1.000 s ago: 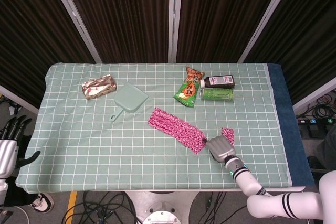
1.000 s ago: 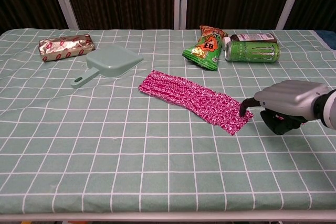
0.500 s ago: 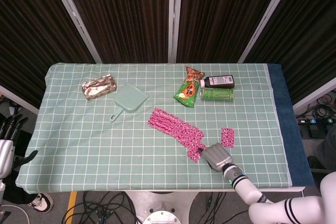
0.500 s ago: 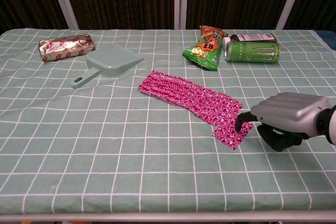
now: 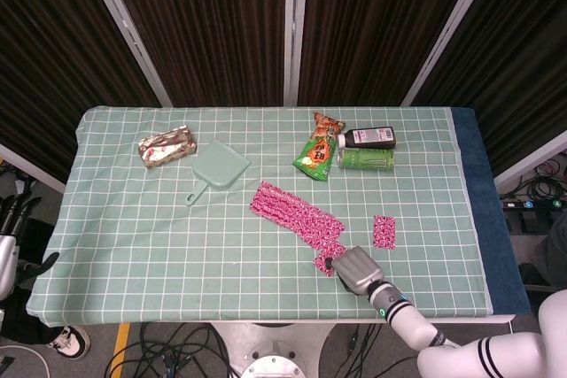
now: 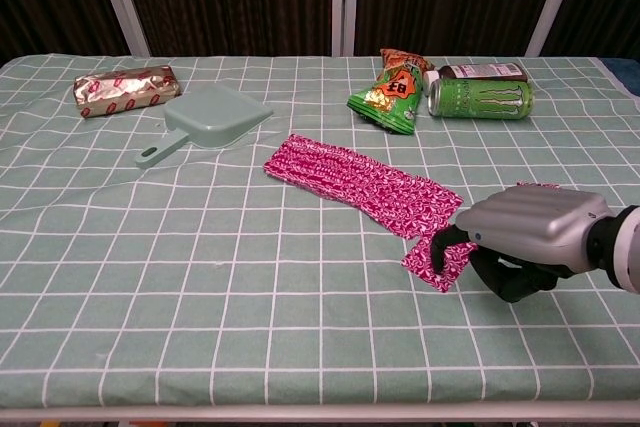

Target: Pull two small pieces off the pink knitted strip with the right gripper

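Pink knitted strip (image 6: 355,182) lies flat, 2 pieces (image 6: 438,262) off.

Pink knitted strip (image 6: 355,184), green checked tablecloth (image 6: 200,267)

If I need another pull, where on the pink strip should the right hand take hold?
Judging by its pose, pinch the pink knitted strip at its near-right end corner, coming from the front-right where the right hand already is; it lies flat, and that free edge points toward the hand.

A robot lab test bay.
The counter (image 5: 133,254) wears a green checked cloth (image 6: 250,277) and stands before dark curtains (image 5: 204,24) hung between metal posts (image 5: 292,28); loose cables (image 5: 177,343) trail on the floor (image 5: 97,343) beneath it.
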Tool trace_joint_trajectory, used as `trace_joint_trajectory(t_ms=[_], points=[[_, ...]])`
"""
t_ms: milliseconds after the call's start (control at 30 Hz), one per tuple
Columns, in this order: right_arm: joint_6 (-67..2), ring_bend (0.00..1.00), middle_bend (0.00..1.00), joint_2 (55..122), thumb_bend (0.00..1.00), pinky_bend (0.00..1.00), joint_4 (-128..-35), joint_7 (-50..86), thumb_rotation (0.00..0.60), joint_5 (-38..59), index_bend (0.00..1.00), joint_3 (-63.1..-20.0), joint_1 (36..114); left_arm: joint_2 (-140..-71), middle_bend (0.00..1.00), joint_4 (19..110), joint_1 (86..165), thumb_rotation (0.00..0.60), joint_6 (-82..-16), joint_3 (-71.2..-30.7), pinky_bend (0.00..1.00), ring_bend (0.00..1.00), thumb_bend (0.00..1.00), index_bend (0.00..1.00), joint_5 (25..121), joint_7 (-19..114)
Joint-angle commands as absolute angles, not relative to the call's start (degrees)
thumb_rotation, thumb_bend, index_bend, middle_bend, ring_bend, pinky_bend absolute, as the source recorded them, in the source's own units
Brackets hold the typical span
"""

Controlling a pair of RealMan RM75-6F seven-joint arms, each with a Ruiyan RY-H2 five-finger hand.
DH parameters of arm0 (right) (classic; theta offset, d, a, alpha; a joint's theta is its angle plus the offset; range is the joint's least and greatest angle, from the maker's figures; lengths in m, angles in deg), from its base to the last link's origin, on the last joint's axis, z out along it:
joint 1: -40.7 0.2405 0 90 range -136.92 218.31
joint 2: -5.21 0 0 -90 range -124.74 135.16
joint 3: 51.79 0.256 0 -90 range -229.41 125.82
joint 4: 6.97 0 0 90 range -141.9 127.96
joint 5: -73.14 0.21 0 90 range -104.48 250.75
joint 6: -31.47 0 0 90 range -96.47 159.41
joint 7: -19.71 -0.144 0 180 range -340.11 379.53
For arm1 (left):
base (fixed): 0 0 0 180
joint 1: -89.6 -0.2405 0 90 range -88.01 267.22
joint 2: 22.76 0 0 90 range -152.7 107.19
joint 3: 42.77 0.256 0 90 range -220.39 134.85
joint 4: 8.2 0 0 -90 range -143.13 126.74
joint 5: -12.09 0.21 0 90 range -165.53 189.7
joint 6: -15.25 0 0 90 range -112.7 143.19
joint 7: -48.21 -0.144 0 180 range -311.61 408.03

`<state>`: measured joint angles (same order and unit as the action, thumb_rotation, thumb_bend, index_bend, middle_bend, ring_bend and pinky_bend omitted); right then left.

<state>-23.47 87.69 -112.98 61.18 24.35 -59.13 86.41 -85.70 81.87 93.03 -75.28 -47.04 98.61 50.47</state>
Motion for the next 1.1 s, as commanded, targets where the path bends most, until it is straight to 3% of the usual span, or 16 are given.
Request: trace_joint_trajectory(t_ms=[33,333,767,1100], points=[[-24.93,0.89,0.90,86.47,1.00,0.80,-114.22,60.36,0.600,22.37,0.32,-59.09,85.63,-85.69,0.07,81.83,93.03,0.600,-75.27,-47.03,0.23,0.04,0.14,0.11,98.67,50.61],[-27.30,0.89,0.90,86.52,1.00,0.80,-111.07,62.15,0.600,23.83,0.31,-58.80,84.66,-86.15,0.07,81.81,93.27,0.600,-74.84,-46.82,0.23,0.04,0.14,0.11,99.02,50.08],[-28.35,0.89,0.90,89.72,1.00,0.80,-106.27,64.04,0.600,27.66,0.23,-56.89,84.35,-86.16,0.07,81.08,93.02,0.600,-74.85,-46.77,0.23,0.04,0.14,0.11,98.73,51.05],[-26.73,0.89,0.90,90.64,1.00,0.80,-105.51,65.37,0.600,29.64,0.23,-56.88,84.76,-86.17,0.07,80.97,92.98,0.600,-74.89,-46.74,0.23,0.04,0.14,0.11,98.82,51.08]])
